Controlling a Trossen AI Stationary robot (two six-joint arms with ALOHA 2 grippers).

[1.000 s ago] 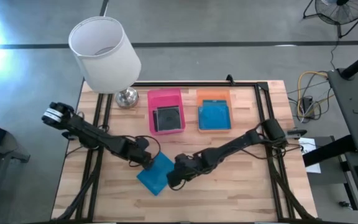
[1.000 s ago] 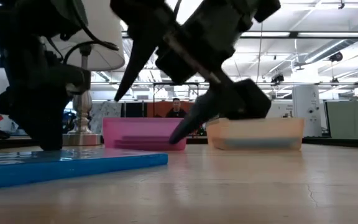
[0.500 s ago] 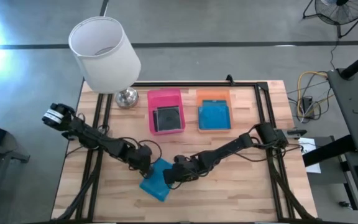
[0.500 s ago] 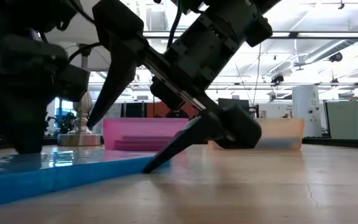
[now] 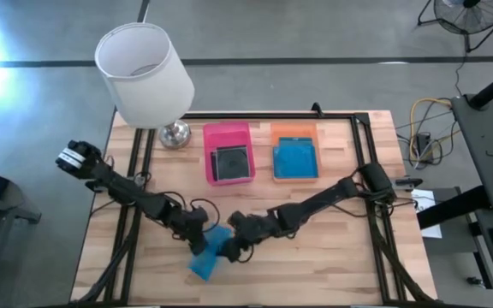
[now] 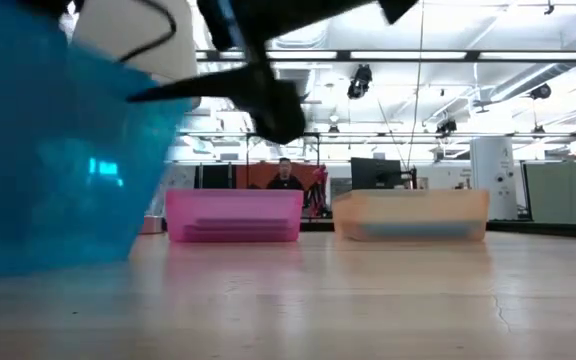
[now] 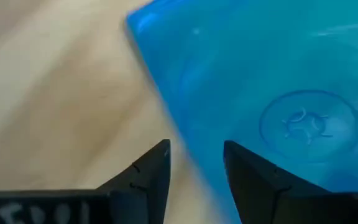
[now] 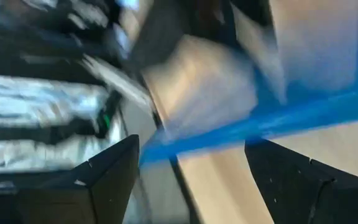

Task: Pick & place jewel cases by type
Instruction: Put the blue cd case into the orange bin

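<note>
At the near middle of the bench, a blue jewel case stands tilted up on one edge, with both arms crowded around it. The left hand sits at its upper left corner, and the left wrist view shows the two dark fingers spread, one on the wood side and one overlapping the blue face, the case edge running between them; whether they touch it cannot be told. The right hand is against the case's right side, and its fingers are wide apart in its own view, with the blue edge crossing between them, so it seems to be propping or levering the case, not pinching it.

Farther back, the pink tray holds a dark grey case and the orange tray holds another blue case; a white lamp stands at the far left corner.

The tilted case is probably light, stiff and glossy (slippery on flat faces, and brittle at hinge and corners). The best hold is likely across its thin thickness, near the middle of the raised edge, with gentle squeeze. It belongs in the orange tray.
</note>
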